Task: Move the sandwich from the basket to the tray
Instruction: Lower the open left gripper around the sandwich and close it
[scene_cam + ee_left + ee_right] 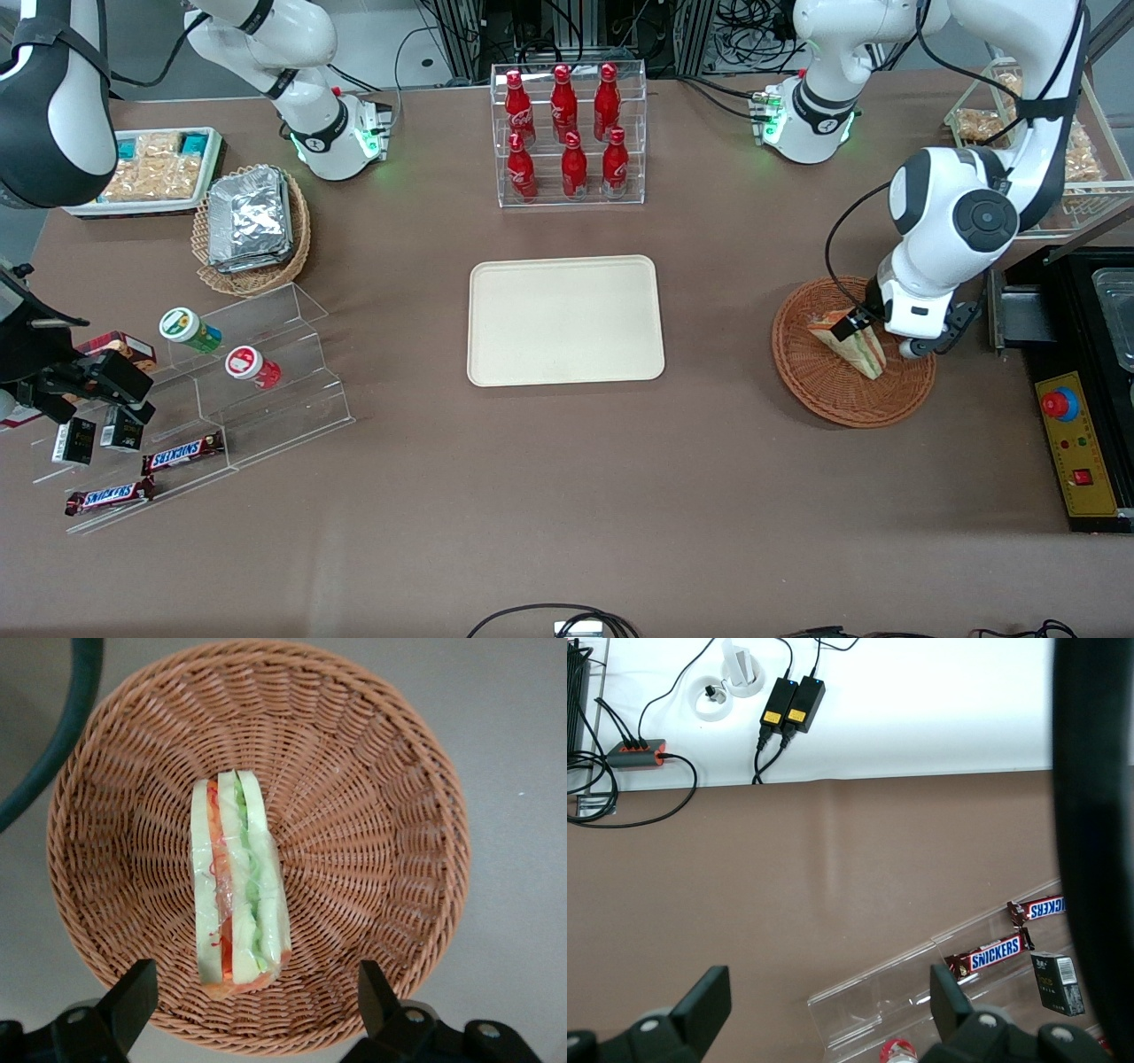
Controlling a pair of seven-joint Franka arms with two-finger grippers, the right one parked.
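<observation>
The sandwich [866,352] is a wrapped wedge of pale bread with green, red and orange layers, standing on edge in the reddish-brown wicker basket [819,390] toward the working arm's end of the table. My left gripper [880,338] hangs open well above the basket, with its fingers still high over the sandwich and neither touching it. In the left wrist view the sandwich [237,890] stands in the middle of the basket [381,815], with its near end just past the line between the fingertips of my gripper [255,997]. The cream tray [565,321] lies bare at mid-table.
A clear rack of red bottles [567,133] stands farther from the front camera than the tray. A tan basket of foil packets [251,229], a white snack tray [159,168] and a clear stepped shelf [257,381] are toward the parked arm's end. A yellow control box [1076,443] sits beside the basket.
</observation>
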